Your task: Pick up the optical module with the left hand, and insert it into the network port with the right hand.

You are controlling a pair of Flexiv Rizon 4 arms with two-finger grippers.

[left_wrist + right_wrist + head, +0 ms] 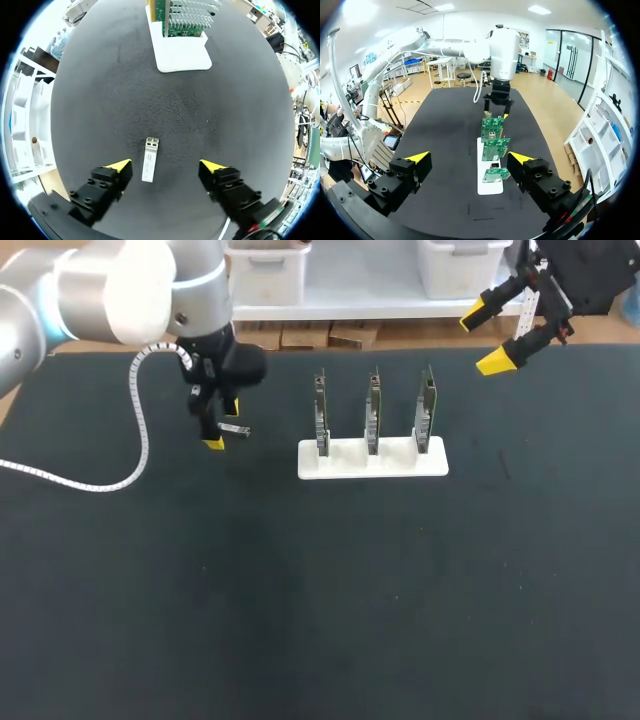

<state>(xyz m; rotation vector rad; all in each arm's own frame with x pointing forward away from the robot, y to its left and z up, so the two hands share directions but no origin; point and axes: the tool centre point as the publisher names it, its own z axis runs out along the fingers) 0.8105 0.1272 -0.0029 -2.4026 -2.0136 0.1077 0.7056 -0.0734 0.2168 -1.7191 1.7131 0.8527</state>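
From above, the left claw (221, 426) hangs wide open over the small silver metal optical module (236, 429) on the black table (300, 590); its wrist view shows the module flat between its fingers (111, 176), untouched; the right claw (467, 159), wide too, has the white stand of green network cards (487, 186) ahead.

The optical module (150, 159) lies flat on the table (320, 600), between the spread fingers of the left gripper (166, 167) (touching neither). Well to its right stands the rack (372, 458), with three network cards (372, 415) upright in a row on it. The right gripper (482, 340) hangs behind and to the right of the rack
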